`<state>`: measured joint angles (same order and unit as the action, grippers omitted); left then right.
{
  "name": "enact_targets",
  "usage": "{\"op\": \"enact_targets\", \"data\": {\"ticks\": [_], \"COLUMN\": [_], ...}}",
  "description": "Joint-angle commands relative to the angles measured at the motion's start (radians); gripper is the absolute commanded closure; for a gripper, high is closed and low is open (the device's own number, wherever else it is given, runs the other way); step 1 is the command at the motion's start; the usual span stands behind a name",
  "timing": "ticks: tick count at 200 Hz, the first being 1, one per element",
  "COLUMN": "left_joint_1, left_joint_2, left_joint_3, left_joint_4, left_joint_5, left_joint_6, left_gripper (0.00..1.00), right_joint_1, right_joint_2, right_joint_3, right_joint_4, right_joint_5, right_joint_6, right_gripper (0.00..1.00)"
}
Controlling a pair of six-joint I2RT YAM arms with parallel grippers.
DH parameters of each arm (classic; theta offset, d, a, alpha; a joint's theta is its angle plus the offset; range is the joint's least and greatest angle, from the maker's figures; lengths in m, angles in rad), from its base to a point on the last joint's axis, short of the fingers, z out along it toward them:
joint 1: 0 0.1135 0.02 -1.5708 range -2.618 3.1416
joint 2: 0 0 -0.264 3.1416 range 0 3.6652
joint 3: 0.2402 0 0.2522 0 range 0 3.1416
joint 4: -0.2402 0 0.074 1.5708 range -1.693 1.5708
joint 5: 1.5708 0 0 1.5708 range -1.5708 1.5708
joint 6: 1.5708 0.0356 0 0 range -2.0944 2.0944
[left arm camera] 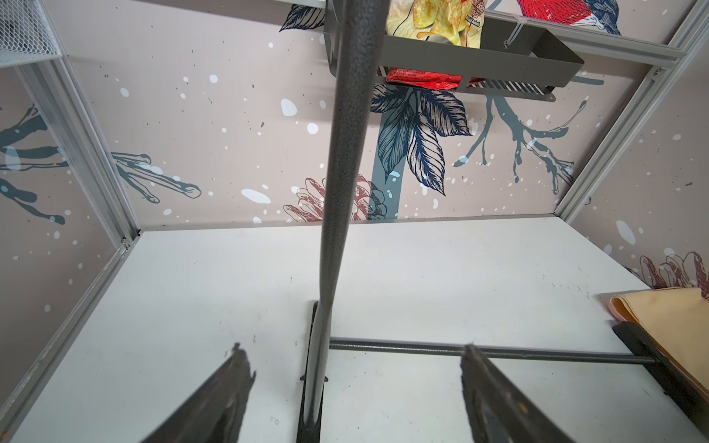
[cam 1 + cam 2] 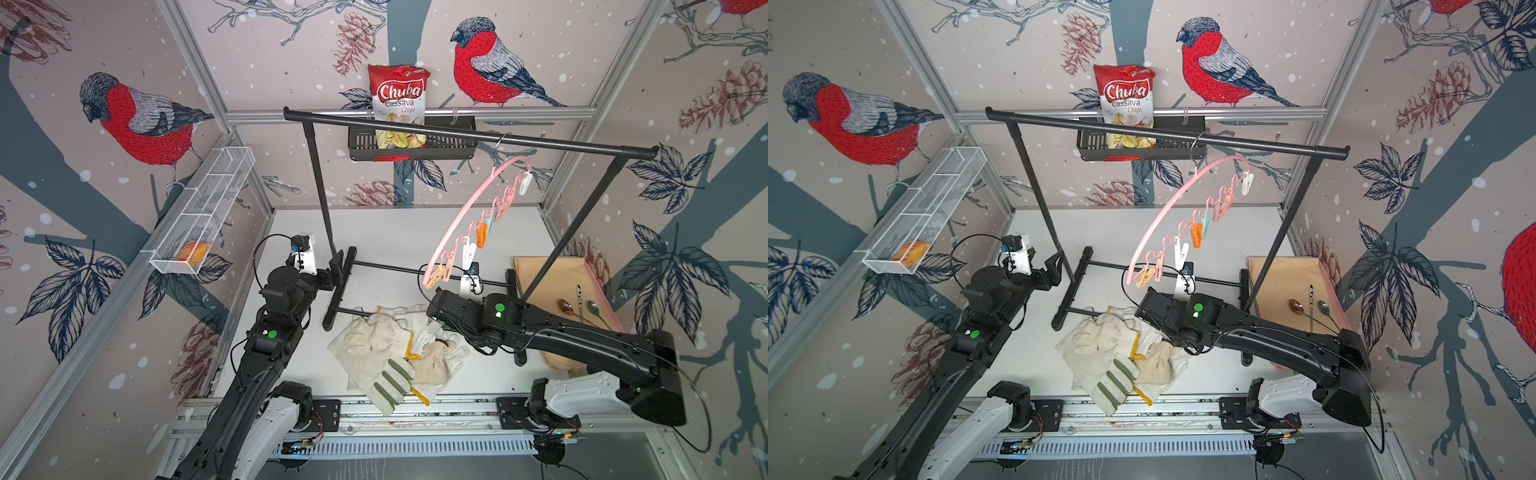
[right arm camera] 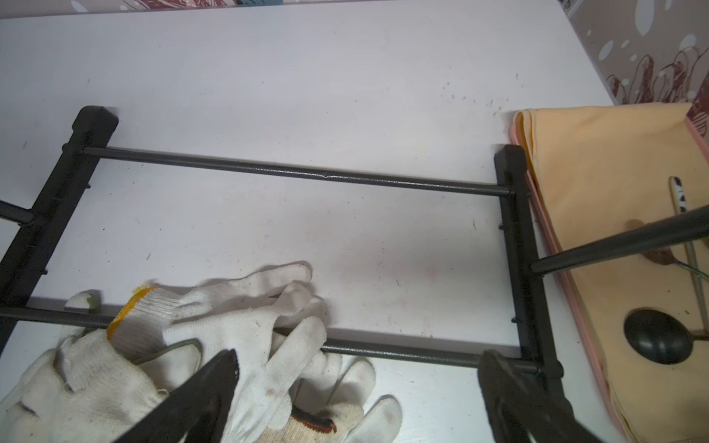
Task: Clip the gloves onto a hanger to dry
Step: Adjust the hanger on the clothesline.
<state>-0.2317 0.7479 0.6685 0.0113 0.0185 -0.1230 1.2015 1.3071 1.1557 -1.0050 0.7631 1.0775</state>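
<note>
The rack's left upright (image 1: 337, 191) stood directly ahead of the spread left fingers (image 1: 215, 399). The hanger (image 2: 461, 212) slanted down near the right arm (image 2: 540, 328). The gloves (image 3: 245, 326) lay across the near base bar (image 3: 403, 354). Bare desk (image 3: 307, 96) lay open inside the base and beyond.

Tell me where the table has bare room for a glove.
Bare: the table between the rack's rear floor bar and the back wall, and between its two floor bars beyond the gloves. Crowded: gloves front middle, cloth and spoons right.
</note>
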Motion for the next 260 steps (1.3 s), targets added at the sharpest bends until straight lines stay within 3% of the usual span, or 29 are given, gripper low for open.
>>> {"op": "enact_targets", "data": {"ticks": [1,127,200,260], "left_joint_1": [-0.001,-0.001,-0.001,-0.001], "left_joint_2": [0.001,0.001,-0.003,-0.009], "left_joint_3": [-0.004,-0.014,-0.021,-0.035], "left_joint_4": [0.009,0.007,0.005,0.007], "left_joint_5": [0.000,0.003,0.006,0.008], "left_joint_6": [-0.002,0.003,0.001,-0.001], "left_gripper": [0.15,0.15,0.15,0.15], "right_joint_1": [0.006,0.023,-0.012,-0.140], "right_joint_2": [0.010,0.059,0.025,-0.049], "right_joint_3": [0.020,0.134,0.125,0.052], "right_joint_4": [-0.075,-0.314,-0.312,-0.107], "right_joint_5": [0.082,0.295,0.321,0.249], "right_joint_6": [0.062,0.164,0.156,-0.066], "right_gripper": [0.00,0.00,0.00,0.00]}}
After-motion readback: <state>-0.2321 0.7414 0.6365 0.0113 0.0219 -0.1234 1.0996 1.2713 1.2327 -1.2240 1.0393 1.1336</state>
